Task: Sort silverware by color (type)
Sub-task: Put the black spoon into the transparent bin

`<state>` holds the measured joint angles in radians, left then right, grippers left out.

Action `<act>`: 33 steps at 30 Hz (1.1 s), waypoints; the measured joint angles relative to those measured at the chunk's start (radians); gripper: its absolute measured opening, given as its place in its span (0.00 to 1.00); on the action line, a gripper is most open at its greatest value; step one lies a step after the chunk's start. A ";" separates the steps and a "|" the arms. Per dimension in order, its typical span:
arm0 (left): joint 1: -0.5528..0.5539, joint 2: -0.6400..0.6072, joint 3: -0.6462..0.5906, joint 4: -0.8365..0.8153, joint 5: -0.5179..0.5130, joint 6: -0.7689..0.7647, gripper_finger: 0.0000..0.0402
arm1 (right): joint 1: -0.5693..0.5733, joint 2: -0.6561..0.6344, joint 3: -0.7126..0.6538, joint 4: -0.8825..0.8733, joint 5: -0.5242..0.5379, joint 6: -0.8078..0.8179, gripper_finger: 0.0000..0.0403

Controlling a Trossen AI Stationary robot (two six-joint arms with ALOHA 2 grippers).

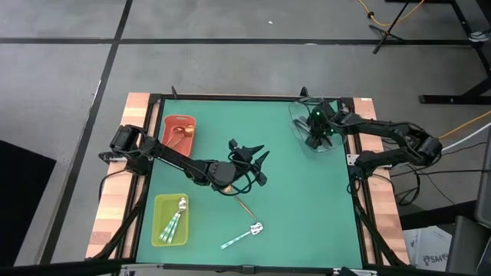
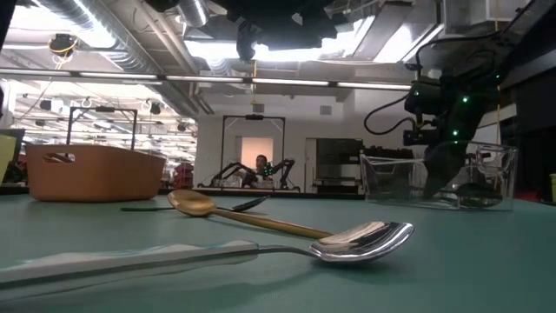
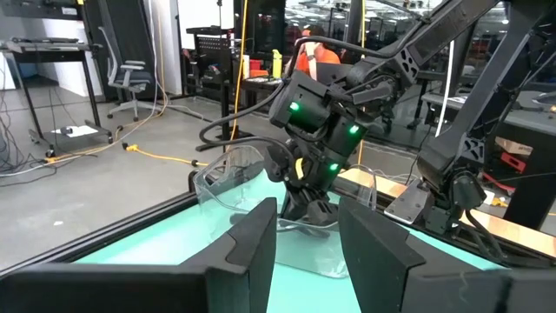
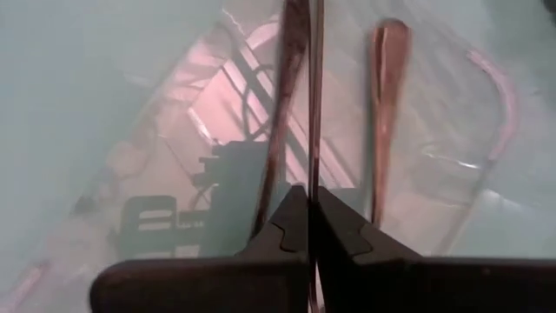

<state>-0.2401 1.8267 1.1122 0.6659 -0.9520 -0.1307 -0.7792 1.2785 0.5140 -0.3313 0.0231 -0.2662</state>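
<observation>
My right gripper [image 1: 316,136] points down into the clear tray [image 1: 299,115] at the table's far right and is shut on a thin dark spoon handle [image 4: 314,96]. Another dark spoon [image 4: 389,96] lies on the tray floor beside it. My left gripper [image 1: 249,153] hangs open over the table's middle, holding nothing. A copper spoon [image 1: 245,205] and a mint-handled spoon [image 1: 244,237] lie flat on the green mat near the front. In the low view the copper spoon [image 2: 252,217] lies behind the mint-handled spoon's silver bowl [image 2: 360,242]. My right gripper pinches the dark spoon's thin handle [image 4: 314,174] between its two shut fingers, coming from above and pointing down into the clear tray. The handle runs on along the fingers' line, past their ends, toward the tray floor. Whether its far end rests there I cannot tell.
The red tray [image 1: 167,130] at the far left holds a copper spoon [image 1: 181,132]. The yellow-green tray [image 1: 159,222] at the near left holds mint-handled spoons [image 1: 176,218]. A raised black frame [image 1: 230,97] borders the mat. Open mat lies between the two arms.
</observation>
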 joint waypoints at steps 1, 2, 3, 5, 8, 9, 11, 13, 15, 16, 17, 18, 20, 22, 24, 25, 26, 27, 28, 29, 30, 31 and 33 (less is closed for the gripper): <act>0.000 0.000 0.000 0.000 0.000 0.000 0.30 | 0.000 0.000 0.000 0.000 0.011 0.000 0.00; 0.000 0.000 0.000 0.000 0.000 0.000 0.30 | 0.000 0.000 0.000 0.000 0.017 0.000 0.00; 0.000 0.000 0.000 0.000 0.000 0.000 0.30 | 0.000 0.000 0.000 0.000 0.020 0.000 0.00; 0.000 0.000 0.000 0.000 0.000 0.002 0.30 | 0.000 0.000 0.000 0.000 0.020 0.000 0.00; 0.000 0.000 0.000 0.000 0.000 0.002 0.30 | 0.000 0.000 0.000 0.000 0.020 0.000 0.02; 0.000 0.000 0.000 0.000 0.000 0.002 0.30 | 0.000 0.000 0.000 0.000 0.021 0.000 0.03; 0.000 0.000 0.000 0.000 0.000 0.002 0.30 | 0.000 0.000 0.000 0.000 0.021 0.000 0.05; 0.000 0.000 0.000 0.000 0.000 0.002 0.30 | 0.000 0.000 0.000 0.000 0.021 0.000 0.08; 0.000 0.000 0.000 0.000 0.000 0.002 0.30 | 0.000 0.000 0.000 0.000 0.021 0.000 0.11; 0.000 0.000 0.000 0.000 0.000 0.002 0.30 | 0.000 0.000 0.000 0.000 0.021 0.000 0.12; 0.000 0.000 0.000 0.000 0.000 0.002 0.30 | 0.000 0.000 0.000 0.000 0.021 0.000 0.13; 0.000 0.000 0.000 0.000 0.000 0.002 0.30 | 0.000 0.000 0.000 0.000 0.021 0.000 0.14; 0.000 0.000 0.000 0.000 0.000 0.002 0.30 | 0.000 0.000 0.000 0.000 0.021 0.000 0.16; 0.000 0.000 0.000 0.000 0.004 0.001 0.30 | 0.000 0.000 0.000 0.001 0.021 0.000 0.17; 0.000 0.000 0.000 0.000 0.020 0.001 0.30 | 0.000 0.000 0.000 0.000 0.021 -0.001 0.17; 0.000 0.000 0.000 0.000 0.028 0.001 0.30 | 0.000 0.000 0.000 0.000 0.021 -0.001 0.17; 0.000 0.000 0.000 0.000 0.032 0.000 0.30 | 0.000 0.000 0.000 0.000 0.021 -0.001 0.17; -0.002 0.000 0.000 0.000 0.035 0.000 0.30 | 0.000 0.000 0.000 0.000 0.021 -0.001 0.17; -0.003 0.000 0.000 0.000 0.037 0.000 0.30 | 0.000 0.000 0.000 0.000 0.021 -0.001 0.17; -0.005 0.000 0.000 0.000 0.037 0.000 0.30 | 0.000 0.000 0.000 0.000 0.021 -0.001 0.17; -0.007 0.000 0.000 0.000 0.037 -0.001 0.30 | 0.000 0.000 0.000 0.001 0.021 -0.001 0.17; -0.010 0.000 0.000 0.000 0.037 -0.001 0.30 | 0.000 0.000 0.000 0.000 0.021 -0.001 0.17; -0.016 0.000 0.000 0.000 0.036 -0.001 0.30 | 0.000 0.000 0.000 0.000 0.021 -0.001 0.17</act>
<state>-0.2560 1.8267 1.1122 0.6657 -0.9159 -0.1316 -0.7792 1.2789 0.5140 -0.3309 0.0444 -0.2668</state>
